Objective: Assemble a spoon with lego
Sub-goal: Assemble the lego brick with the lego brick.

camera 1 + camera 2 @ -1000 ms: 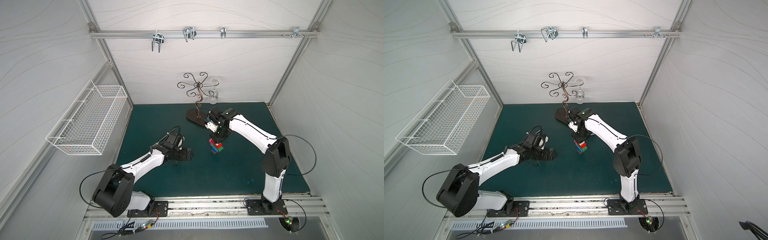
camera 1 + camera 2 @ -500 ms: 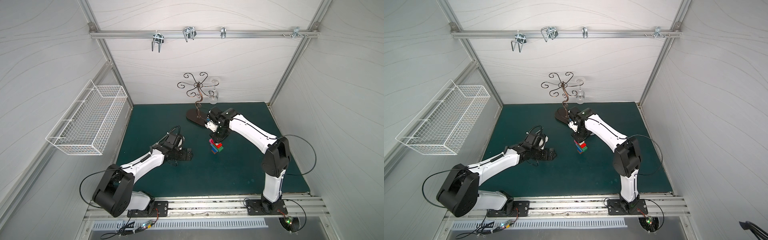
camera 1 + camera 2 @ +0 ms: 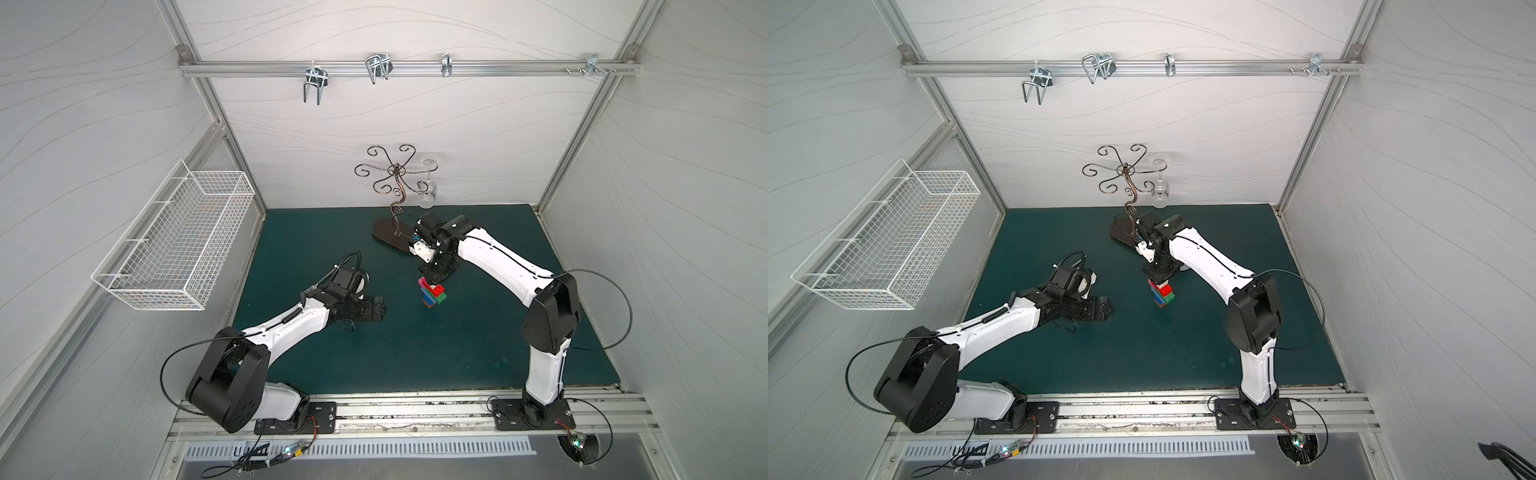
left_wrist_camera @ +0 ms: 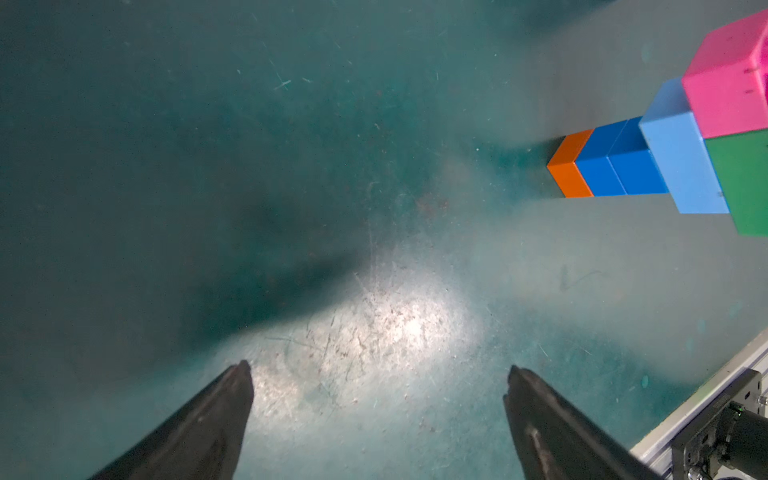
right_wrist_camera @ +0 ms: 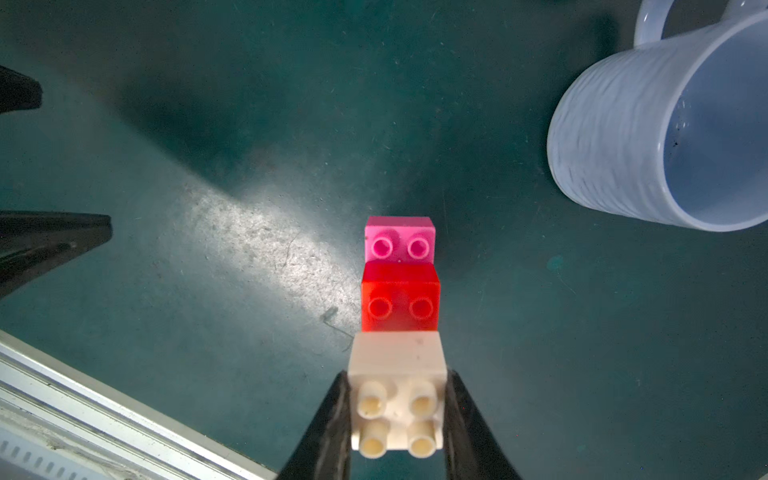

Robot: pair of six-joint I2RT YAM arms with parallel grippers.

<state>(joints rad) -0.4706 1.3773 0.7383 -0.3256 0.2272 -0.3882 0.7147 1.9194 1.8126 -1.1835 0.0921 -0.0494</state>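
The right gripper [image 5: 397, 376] is clamped on the white brick [image 5: 395, 357] at the top of the spoon [image 3: 432, 293], above its red brick [image 5: 400, 297] and pink brick [image 5: 400, 239]. The spoon stands upright near the middle of the green mat [image 3: 415, 353]. The left gripper [image 4: 378, 370] is spread wide and holds nothing, away from the spoon. A pale mug [image 5: 665, 124] is near.

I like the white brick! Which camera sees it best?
The right wrist view: the white brick is up close, studs showing, pinched by the right end effector. In both top views that end effector covers it; the left wrist view misses it.
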